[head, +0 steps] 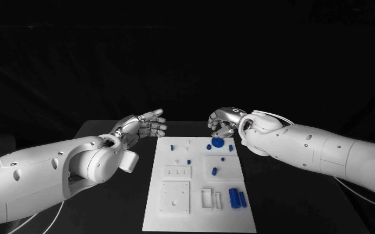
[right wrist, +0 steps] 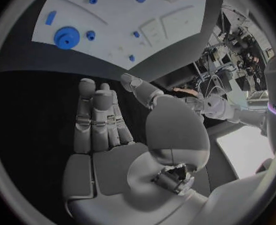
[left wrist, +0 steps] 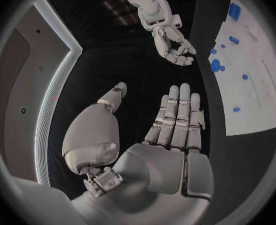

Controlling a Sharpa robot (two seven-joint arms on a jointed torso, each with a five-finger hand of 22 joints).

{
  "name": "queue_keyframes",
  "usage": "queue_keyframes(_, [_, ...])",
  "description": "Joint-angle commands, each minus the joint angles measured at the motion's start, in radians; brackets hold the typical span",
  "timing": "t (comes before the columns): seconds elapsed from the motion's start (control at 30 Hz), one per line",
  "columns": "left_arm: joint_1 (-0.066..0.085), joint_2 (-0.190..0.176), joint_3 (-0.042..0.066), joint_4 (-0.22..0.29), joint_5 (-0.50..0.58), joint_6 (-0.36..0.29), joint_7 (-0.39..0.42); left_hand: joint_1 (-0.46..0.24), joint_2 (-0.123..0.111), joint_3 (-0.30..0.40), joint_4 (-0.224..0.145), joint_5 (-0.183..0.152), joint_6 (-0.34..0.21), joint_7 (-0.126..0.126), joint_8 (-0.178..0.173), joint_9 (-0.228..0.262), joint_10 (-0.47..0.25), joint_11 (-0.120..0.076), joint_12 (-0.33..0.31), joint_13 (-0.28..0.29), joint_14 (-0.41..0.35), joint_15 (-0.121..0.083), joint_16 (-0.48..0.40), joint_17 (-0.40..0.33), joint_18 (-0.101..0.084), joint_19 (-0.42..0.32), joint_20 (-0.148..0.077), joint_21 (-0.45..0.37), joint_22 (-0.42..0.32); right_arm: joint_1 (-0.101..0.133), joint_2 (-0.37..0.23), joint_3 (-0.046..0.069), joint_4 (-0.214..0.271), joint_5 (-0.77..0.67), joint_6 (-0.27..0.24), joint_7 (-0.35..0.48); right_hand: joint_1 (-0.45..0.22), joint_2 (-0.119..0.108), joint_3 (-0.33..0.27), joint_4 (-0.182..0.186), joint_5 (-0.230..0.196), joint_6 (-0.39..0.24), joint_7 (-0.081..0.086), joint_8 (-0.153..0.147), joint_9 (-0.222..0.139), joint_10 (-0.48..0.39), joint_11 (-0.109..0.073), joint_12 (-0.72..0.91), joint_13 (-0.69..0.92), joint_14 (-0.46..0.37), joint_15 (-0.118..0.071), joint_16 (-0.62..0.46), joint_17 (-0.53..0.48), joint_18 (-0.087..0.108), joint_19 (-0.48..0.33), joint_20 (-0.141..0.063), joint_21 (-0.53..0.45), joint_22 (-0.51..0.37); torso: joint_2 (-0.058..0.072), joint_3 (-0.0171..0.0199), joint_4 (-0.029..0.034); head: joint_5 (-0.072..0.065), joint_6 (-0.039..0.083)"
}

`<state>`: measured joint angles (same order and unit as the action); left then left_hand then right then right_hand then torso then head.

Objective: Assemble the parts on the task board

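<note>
We hold left hand (head: 143, 125) and right hand (head: 226, 122) empty, fingers released, above task board (head: 199, 212) far edge; blue gear (head: 217, 142) likely first pick.

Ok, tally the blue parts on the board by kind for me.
Round disc: 1
Long cylinders: 2
Small pieces: 6, as far as I can tell; some are tiny
Total: 9

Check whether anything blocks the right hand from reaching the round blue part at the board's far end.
Nothing visible does. The right hand hovers empty just beyond the task board, and the round blue part lies uncovered below it, with only small pieces beside it.
</note>
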<state>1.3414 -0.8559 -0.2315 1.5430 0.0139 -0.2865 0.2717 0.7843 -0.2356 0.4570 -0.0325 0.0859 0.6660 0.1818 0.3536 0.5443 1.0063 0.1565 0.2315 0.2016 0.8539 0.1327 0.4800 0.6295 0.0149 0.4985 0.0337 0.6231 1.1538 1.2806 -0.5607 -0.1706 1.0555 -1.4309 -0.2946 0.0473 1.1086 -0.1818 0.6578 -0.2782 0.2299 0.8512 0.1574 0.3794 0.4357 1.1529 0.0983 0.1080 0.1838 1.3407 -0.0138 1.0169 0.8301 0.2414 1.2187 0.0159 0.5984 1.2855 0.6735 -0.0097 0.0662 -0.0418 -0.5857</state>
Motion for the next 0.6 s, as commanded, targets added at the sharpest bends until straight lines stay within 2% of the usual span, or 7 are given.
queue_keyframes(0.03, [0.002,-0.003,0.001,0.016,-0.009,0.021,-0.005,-0.056,0.027,-0.017,0.041,0.013,-0.01,0.034,-0.001,0.004,-0.009,-0.002,0.007,0.002,-0.011,0.001,0.002,0.001,0.007,-0.013,-0.001,-0.007,-0.002,-0.01,0.011,0.0,-0.016,-0.124,0.039,-0.041,-0.005,-0.003,-0.004,0.002,-0.018,0.007,-0.002,0.0,0.001,0.009,0.001,-0.005,0.002,-0.007,-0.002,0.007,0.002,0.02,0.016,-0.012,0.006,0.003,0.02,-0.0018,0.0069,-0.009,0.0])
queue_keyframes(0.07, [0.002,-0.004,0.001,0.019,-0.009,0.025,-0.006,-0.073,0.046,-0.046,0.039,0.022,-0.012,0.033,-0.001,0.01,-0.013,-0.002,0.01,0.006,-0.013,0.0,0.003,0.002,0.009,-0.017,-0.001,-0.008,-0.002,-0.015,0.014,0.0,-0.021,-0.134,0.037,-0.045,-0.005,-0.004,-0.003,0.003,-0.022,0.008,-0.002,-0.001,0.001,0.011,0.0,-0.005,0.003,-0.007,-0.001,0.009,0.002,0.02,0.016,-0.012,0.007,0.004,0.023,-0.0018,0.0075,-0.01,0.0])
queue_keyframes(0.17, [0.003,-0.009,0.001,0.031,-0.005,0.028,-0.007,-0.08,0.055,-0.056,0.041,0.03,-0.013,0.033,-0.001,0.013,-0.015,-0.002,0.011,0.007,-0.013,0.0,0.003,0.003,0.01,-0.018,-0.001,-0.008,-0.002,-0.022,0.023,0.0,-0.033,-0.152,0.024,-0.056,-0.003,-0.006,0.002,0.006,-0.03,0.01,-0.002,-0.003,0.001,0.013,0.0,-0.008,0.003,-0.01,-0.002,0.014,0.002,0.02,0.017,-0.013,0.008,0.007,0.032,-0.0024,0.0104,-0.01,0.002])
queue_keyframes(0.23, [0.004,-0.015,0.001,0.042,-0.003,0.03,-0.006,-0.115,0.117,-0.09,0.052,0.135,-0.015,0.033,-0.004,0.018,-0.02,-0.002,0.015,0.011,-0.015,0.0,0.004,0.003,0.009,-0.024,0.0,-0.012,-0.002,-0.024,0.03,0.0,-0.043,-0.162,0.014,-0.063,-0.001,-0.007,0.007,0.007,-0.034,0.01,-0.002,-0.004,0.001,0.013,0.0,-0.01,0.004,-0.01,-0.002,0.018,0.002,0.02,0.017,-0.014,0.008,0.008,0.04,-0.0026,0.0139,-0.013,0.004])
queue_keyframes(0.37, [0.005,-0.017,0.002,0.053,0.014,0.038,-0.002,-0.115,0.202,-0.138,0.014,0.249,-0.013,0.032,-0.012,0.028,-0.027,-0.002,0.024,0.02,-0.016,0.001,0.005,0.001,0.009,-0.027,0.0,-0.013,-0.003,-0.035,0.043,0.0,-0.061,-0.179,-0.003,-0.084,0.002,-0.013,0.017,0.012,-0.038,0.013,-0.002,-0.008,0.0,0.016,0.0,-0.018,0.005,-0.007,-0.001,0.035,0.004,0.02,0.028,-0.019,0.016,0.016,0.052,-0.0035,0.0194,-0.016,0.006])
queue_keyframes(0.47, [0.005,-0.019,0.002,0.06,0.014,0.041,-0.002,-0.106,0.26,-0.143,-0.027,0.332,-0.011,0.033,-0.017,0.033,-0.031,-0.001,0.029,0.024,-0.016,0.002,0.006,0.0,0.004,-0.03,0.002,-0.013,-0.002,-0.037,0.051,0.0,-0.074,-0.19,-0.003,-0.094,0.005,-0.015,0.023,0.014,-0.042,0.015,-0.002,-0.011,0.0,0.016,0.0,-0.023,0.005,-0.003,-0.001,0.052,0.008,0.02,0.038,-0.024,0.024,0.022,0.06,-0.0055,0.026,-0.021,0.005])
queue_keyframes(0.6, [0.006,-0.021,0.002,0.066,0.019,0.047,0.003,-0.106,0.318,-0.144,-0.112,0.395,-0.006,0.033,-0.023,0.04,-0.034,-0.001,0.035,0.03,-0.015,0.002,0.008,-0.001,-0.001,-0.029,0.002,-0.011,0.0,-0.041,0.058,0.0,-0.085,-0.203,-0.003,-0.108,0.004,-0.018,0.027,0.017,-0.046,0.016,-0.003,-0.014,0.0,0.015,0.002,-0.03,0.005,-0.003,0.0,0.065,0.01,0.02,0.043,-0.027,0.029,0.028,0.07,-0.0107,0.0349,-0.031,0.011])
